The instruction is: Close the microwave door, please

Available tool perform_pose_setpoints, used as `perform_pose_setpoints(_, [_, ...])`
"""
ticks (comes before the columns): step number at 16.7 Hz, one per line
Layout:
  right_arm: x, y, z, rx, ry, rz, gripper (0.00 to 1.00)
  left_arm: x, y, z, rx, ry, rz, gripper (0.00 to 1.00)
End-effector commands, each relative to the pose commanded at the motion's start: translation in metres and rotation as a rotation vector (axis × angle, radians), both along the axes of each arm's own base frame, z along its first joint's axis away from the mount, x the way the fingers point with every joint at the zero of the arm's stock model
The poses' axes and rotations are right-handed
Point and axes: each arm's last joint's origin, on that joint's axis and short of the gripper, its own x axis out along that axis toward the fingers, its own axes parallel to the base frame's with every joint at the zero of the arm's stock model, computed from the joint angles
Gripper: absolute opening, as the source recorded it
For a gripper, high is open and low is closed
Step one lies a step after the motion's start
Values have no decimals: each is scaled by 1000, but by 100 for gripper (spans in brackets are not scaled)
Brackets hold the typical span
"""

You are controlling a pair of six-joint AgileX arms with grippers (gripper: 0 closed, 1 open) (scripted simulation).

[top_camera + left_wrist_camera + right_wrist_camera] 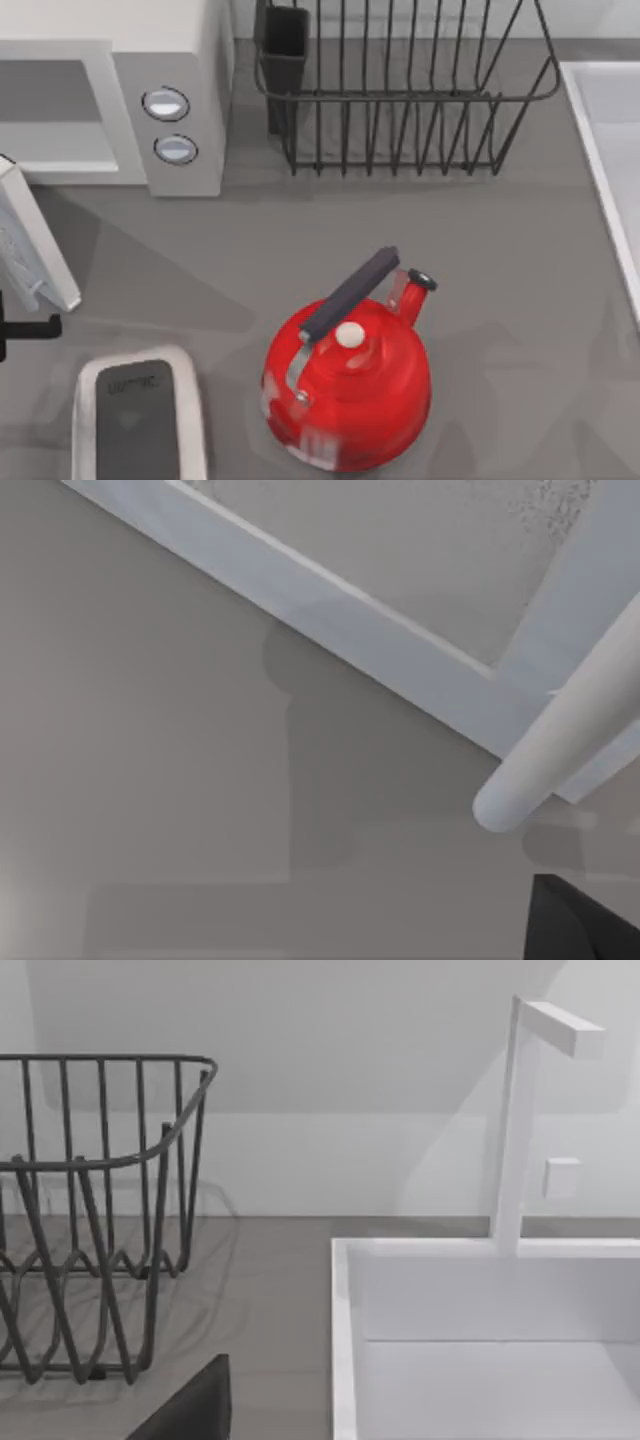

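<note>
Finger state cannot be told for either gripper. At the top view's left edge, the microwave door stands swung open, its white frame and pale bar handle close before the left wrist camera. Upper left sits the microwave. Lower left, a silver-rimmed slab; centre, a red kettle; upper centre, a wire rack; right edge, a white sink.

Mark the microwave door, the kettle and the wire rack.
microwave door (35, 250): top view, white frame edge.
red kettle (365, 385): top view, body below the lid knob.
wire rack (400, 96): top view, front rim.
</note>
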Motion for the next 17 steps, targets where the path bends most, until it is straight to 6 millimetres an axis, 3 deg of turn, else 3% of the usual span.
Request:
perform_pose_setpoints(6, [0, 0, 0, 0, 0, 0, 100, 0, -1, 1, -2, -3, 5, 0])
perform_pose_setpoints(8, [0, 0, 0, 0, 0, 0, 100, 9, -1, 4, -2, -12, 4, 0])
perform_pose_setpoints(17, [0, 0, 0, 0, 0, 0, 100, 92, -3, -9, -3, 8, 5, 0])
